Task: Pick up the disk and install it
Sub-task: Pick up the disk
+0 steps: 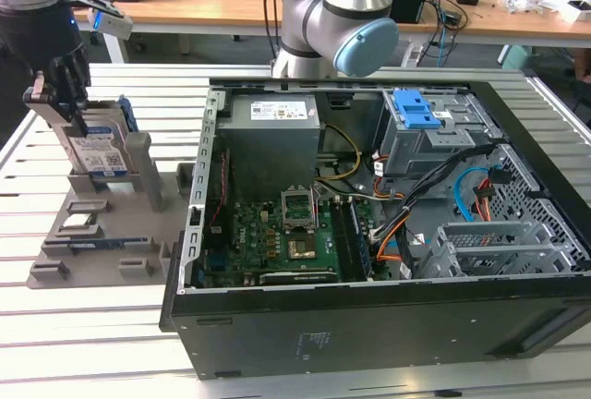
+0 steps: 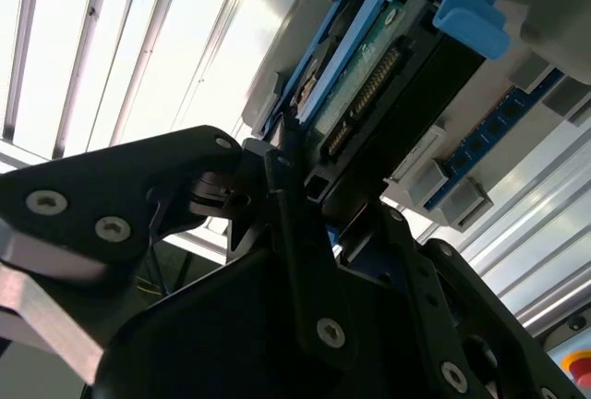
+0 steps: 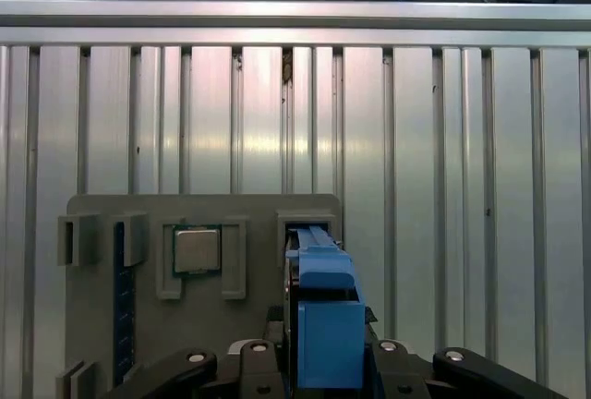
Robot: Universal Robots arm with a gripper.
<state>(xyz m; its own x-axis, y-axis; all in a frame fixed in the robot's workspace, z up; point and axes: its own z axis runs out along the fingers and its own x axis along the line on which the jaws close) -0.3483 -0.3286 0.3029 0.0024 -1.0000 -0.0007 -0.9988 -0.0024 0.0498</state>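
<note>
Pickup is the step you have in hand: your black claw (image 1: 72,111) sits over the flat, rectangular silver-metal disk (image 1: 97,151) in its bright blue plastic frame. In the second wrist view its fingers (image 2: 284,191) are drawn in narrow against the disk's sides, so I judge the grip made, on the disk and nothing else. The disk stands on edge directly beneath the claw. Its lower part looks seated in a slot of the pale grey plastic fixture (image 1: 102,233), between two upright posts, and nothing of the install is done. Well off to the claw's side, toward the exterior view's right, lies the open black computer case (image 1: 369,334). Inside it, near the far wall, is the grey metal drive bay (image 1: 434,145) with its blue plastic latch (image 1: 416,108). By my judgement your next move calls for a straight pull along the slot with no twist: the posts sit close on both sides, and a slanted lift could jam the frame or drag the fixture.
</note>
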